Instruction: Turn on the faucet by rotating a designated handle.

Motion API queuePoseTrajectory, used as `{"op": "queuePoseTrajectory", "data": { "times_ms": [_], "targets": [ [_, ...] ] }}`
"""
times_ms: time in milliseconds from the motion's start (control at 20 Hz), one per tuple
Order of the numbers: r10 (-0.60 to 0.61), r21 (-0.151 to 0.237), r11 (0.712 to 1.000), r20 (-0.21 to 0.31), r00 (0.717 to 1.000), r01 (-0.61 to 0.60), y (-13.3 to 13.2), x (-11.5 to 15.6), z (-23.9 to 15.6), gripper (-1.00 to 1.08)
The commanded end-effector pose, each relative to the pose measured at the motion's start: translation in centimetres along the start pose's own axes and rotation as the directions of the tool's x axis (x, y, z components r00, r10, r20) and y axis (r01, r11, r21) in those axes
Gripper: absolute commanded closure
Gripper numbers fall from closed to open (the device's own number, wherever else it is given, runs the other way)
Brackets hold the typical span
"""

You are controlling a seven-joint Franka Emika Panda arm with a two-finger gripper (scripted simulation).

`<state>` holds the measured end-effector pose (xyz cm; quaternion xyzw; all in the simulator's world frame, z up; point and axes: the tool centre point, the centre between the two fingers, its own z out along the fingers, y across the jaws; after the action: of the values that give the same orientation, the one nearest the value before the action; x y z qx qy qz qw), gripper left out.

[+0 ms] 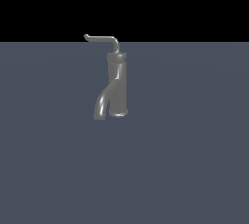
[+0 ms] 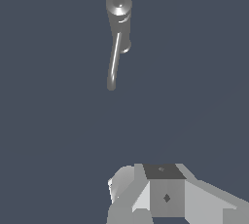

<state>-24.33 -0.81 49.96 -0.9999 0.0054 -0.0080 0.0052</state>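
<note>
Grey metal, the faucet (image 1: 118, 84) stands upright on the floor, its thin handle (image 1: 103, 38) reaching toward the exterior view's left. Stiff and slick, it likely turns best when pushed near the upturned tip. The gripper (image 2: 146, 203) sits well apart; jaw state unclear.

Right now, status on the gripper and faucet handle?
Gripper clear of the faucet, jaw state unreadable. Thin grey bent-rod handle untouched atop grey metallic cylinder faucet. Nothing in between.
</note>
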Motion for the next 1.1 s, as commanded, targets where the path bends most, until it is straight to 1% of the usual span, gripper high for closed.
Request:
{"op": "queuePoseTrajectory", "data": {
  "times_ms": [0,100,300,450,750,1050],
  "targets": [
    [0.0,0.0,1.0,0.0,1.0,0.0,0.0,0.0,0.0,1.08],
    [-0.001,-0.004,1.0,-0.003,1.0,0.001,0.0,0.0,-0.1,1.08],
    [-0.011,-0.033,0.999,-0.019,1.0,0.011,0.3,0.1,-0.9,1.08],
    [-0.017,-0.043,0.999,-0.023,1.0,0.016,0.4,0.0,-1.1,1.08],
    [-0.002,-0.035,0.999,-0.022,1.0,0.001,0.4,0.4,-1.0,1.08],
    [0.055,-0.015,0.998,-0.02,0.998,-0.055,0.1,1.8,-1.0,1.08]
  ]
}}
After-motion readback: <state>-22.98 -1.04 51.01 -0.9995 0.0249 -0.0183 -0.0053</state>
